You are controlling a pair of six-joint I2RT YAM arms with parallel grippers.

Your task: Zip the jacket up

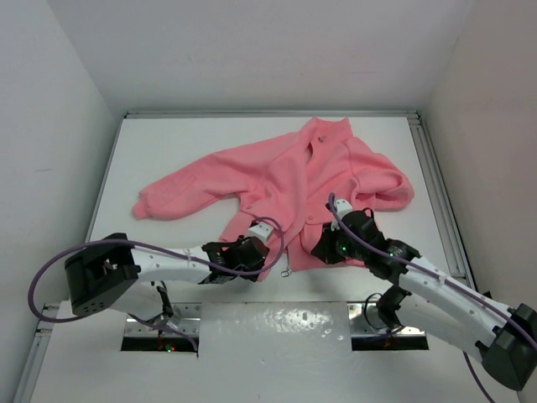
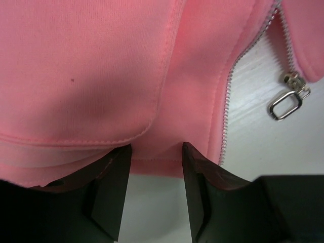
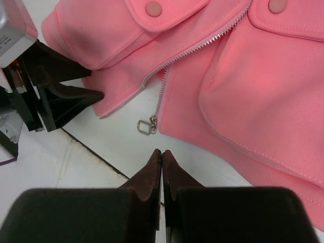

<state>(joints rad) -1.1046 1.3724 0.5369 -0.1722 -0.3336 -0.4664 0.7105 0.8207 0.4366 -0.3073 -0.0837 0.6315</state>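
The salmon-pink jacket (image 1: pixel 277 176) lies spread on the white table, collar at the far side and hem toward the arms. Its zipper halves part near the hem. The metal pull (image 3: pixel 147 126) hangs at the bottom of one half and also shows in the left wrist view (image 2: pixel 288 101). My left gripper (image 2: pixel 156 152) is open, and the hem edge of the jacket's other front panel (image 2: pixel 91 76) lies between its fingertips. My right gripper (image 3: pixel 161 152) is shut and empty, its tip held above bare table just short of the pull. Both grippers sit at the hem in the top view, the left (image 1: pixel 262 252) and the right (image 1: pixel 321 249).
White walls enclose the table (image 1: pixel 168 159) on three sides. A shiny plate (image 1: pixel 277 323) lies at the near edge between the arm bases. One sleeve (image 1: pixel 168 197) stretches left, the other (image 1: pixel 390 189) is bunched at the right. Purple cables (image 1: pixel 168 248) run along both arms.
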